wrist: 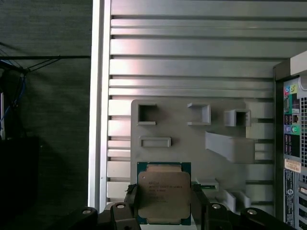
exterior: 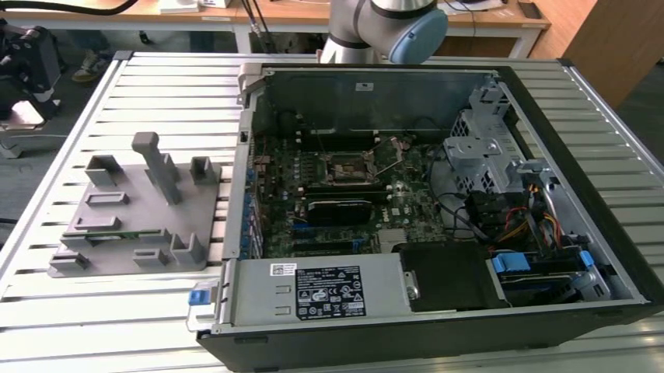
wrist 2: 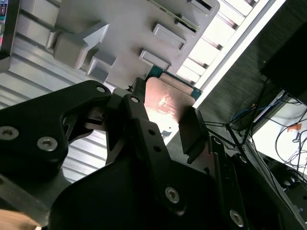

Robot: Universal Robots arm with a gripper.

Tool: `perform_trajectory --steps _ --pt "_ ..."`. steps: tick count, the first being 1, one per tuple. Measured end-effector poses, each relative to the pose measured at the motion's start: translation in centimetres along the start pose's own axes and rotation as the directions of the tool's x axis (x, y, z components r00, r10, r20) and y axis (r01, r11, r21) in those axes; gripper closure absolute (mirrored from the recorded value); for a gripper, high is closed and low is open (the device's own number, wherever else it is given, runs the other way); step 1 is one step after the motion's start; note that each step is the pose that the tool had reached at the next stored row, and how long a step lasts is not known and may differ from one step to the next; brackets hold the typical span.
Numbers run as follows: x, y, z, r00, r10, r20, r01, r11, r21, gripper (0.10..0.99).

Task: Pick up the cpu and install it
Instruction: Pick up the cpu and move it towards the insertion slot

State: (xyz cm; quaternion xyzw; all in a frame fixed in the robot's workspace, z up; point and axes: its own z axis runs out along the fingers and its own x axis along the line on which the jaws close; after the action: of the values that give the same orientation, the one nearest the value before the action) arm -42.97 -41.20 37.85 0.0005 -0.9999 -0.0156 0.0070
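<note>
While I hold the cpu (wrist: 163,201), my claw (wrist: 165,194) is closed just to its width, with two black fingers (wrist: 132,203) pressing on two opposite edges. The chip's silver top faces the first wrist view. In the second wrist view the same chip (wrist 2: 168,103) sits between the fingers (wrist 2: 192,132) of the claw (wrist 2: 165,120), catching a pinkish glare.

Beyond the chip lies one grey fixture (wrist: 192,139) on the slatted metal worktop (wrist: 192,48). The chip overlaps the fixture's near edge, and it hangs clear of the plastic. On the fixture I count three open box frames in a row, one flat rectangular frame and one long wedge.

In the exterior view the fixture (exterior: 135,225) stands at nine o'clock from the one open computer case (exterior: 581,326), on the exterior view's left, and both rest on the worktop (exterior: 124,311). The case's side wall (exterior: 244,171) rises between the fixture and the motherboard (exterior: 405,202). One black-framed socket (exterior: 351,167) sits near the board's middle. A black cooler block (exterior: 337,210) is at six o'clock from the socket and a metal drive cage (exterior: 483,155) at three o'clock. One power supply (exterior: 311,291) fills the case's six o'clock edge. My arm (exterior: 384,27) enters at the view's left edge.
</note>
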Motion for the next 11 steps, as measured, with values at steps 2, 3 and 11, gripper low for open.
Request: perform_trajectory --steps 2,3,11 --pt "-0.13 0.00 -0.01 1.0000 0.000 0.0000 0.000 1.0000 0.000 0.561" --pt "-0.19 0.00 -0.02 1.0000 0.000 0.0000 0.000 1.0000 0.000 0.561" --pt "-0.70 0.00 -0.07 1.0000 0.000 0.0000 0.000 1.0000 0.000 0.561"
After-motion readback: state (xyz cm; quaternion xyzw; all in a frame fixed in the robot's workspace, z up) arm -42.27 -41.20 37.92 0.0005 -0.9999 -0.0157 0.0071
